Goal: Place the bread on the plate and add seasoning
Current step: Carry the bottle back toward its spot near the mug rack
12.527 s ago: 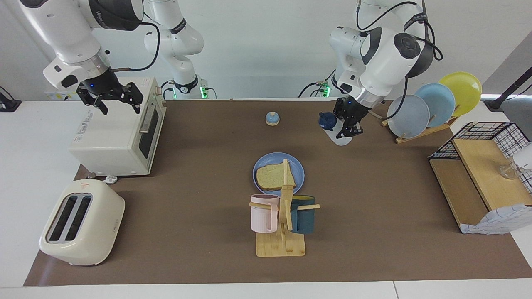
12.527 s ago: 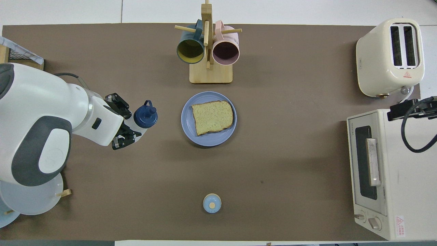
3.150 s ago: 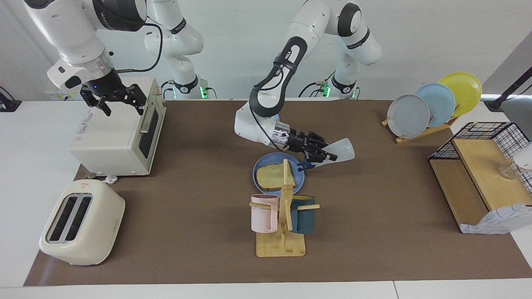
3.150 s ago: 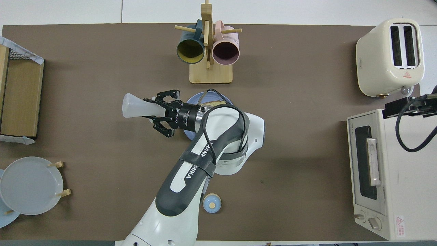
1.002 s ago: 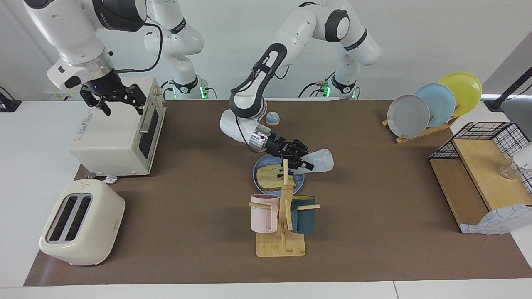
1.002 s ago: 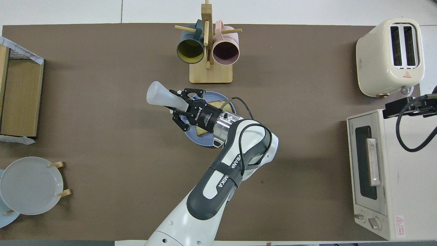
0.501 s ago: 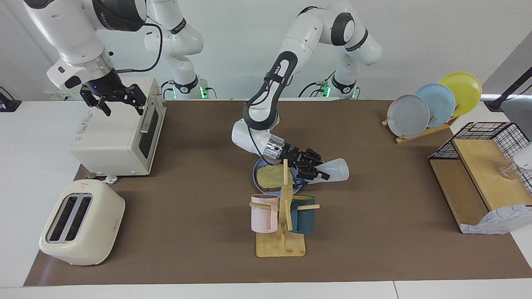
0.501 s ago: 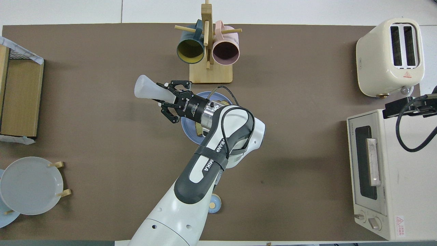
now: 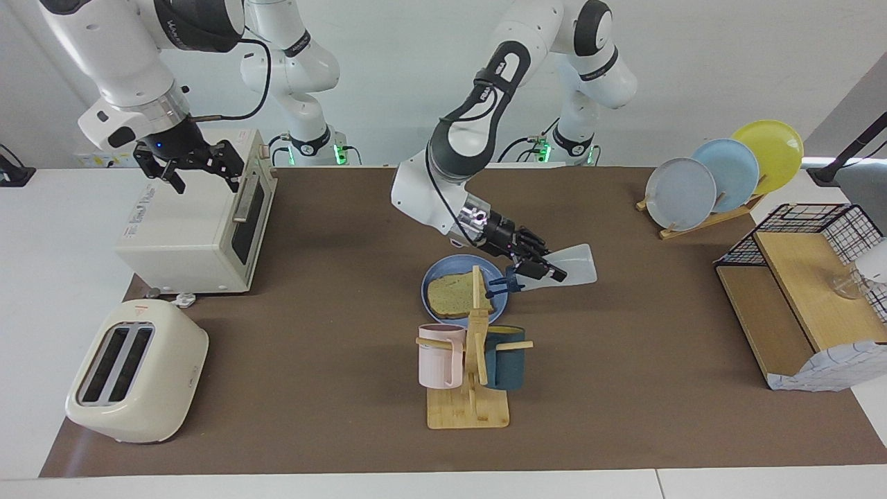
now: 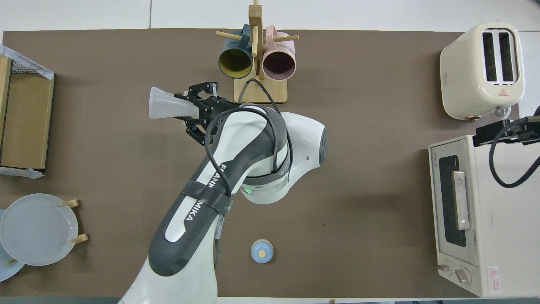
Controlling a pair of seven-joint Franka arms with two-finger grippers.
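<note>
The bread (image 9: 454,294) lies flat on the blue plate (image 9: 443,267) in the middle of the table, just nearer to the robots than the mug tree. My left gripper (image 9: 542,267) is shut on the seasoning (image 9: 574,266) and holds it tipped. Its dark cap points down over the plate's edge toward the left arm's end. In the overhead view the left arm hides plate and bread; only the seasoning (image 10: 166,108) and left gripper (image 10: 188,109) show. My right gripper (image 9: 192,163) waits open above the toaster oven (image 9: 194,222).
A wooden mug tree (image 9: 471,367) with a pink and a dark teal mug stands beside the plate. A cream toaster (image 9: 135,371) sits near the oven. A plate rack (image 9: 721,173) and wire shelf (image 9: 804,291) stand at the left arm's end. A small bell (image 10: 262,251) is near the robots.
My left gripper has swung the tipped seasoning back and forth over the plate, ending raised at the plate's edge toward the left arm's end. The right arm has not moved.
</note>
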